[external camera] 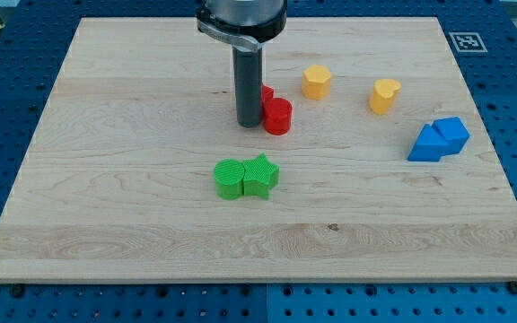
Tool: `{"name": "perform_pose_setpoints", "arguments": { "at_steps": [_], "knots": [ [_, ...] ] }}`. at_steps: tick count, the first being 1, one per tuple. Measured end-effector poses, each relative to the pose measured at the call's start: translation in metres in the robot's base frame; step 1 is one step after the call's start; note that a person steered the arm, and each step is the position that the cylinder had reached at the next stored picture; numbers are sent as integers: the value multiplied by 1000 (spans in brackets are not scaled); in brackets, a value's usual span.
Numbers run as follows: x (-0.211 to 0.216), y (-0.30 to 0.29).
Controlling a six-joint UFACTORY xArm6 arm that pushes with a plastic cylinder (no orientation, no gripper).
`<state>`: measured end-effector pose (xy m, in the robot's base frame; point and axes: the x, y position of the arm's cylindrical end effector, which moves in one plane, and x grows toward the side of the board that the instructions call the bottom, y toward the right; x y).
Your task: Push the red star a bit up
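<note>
My tip (248,124) rests on the board just left of two red blocks. A red round block (278,117) stands right beside the tip, touching or nearly touching it. Behind it, toward the view's top, a second red block (267,93) shows only as a small piece, mostly hidden by the rod. Its shape cannot be made out, though it may be the red star. The two red blocks touch each other.
A green round block (230,178) and a green star (260,175) sit together below the tip. Two yellow blocks (316,82) (385,95) lie at upper right. Two blue blocks (430,144) (453,133) touch at the right. The wooden board (106,224) ends near every edge of the view.
</note>
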<state>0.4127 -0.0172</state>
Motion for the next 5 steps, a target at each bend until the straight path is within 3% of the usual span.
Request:
{"name": "perform_pose_setpoints", "arguments": {
  "at_steps": [4, 5],
  "knots": [
    [-28, 29],
    [-24, -12]
  ]
}}
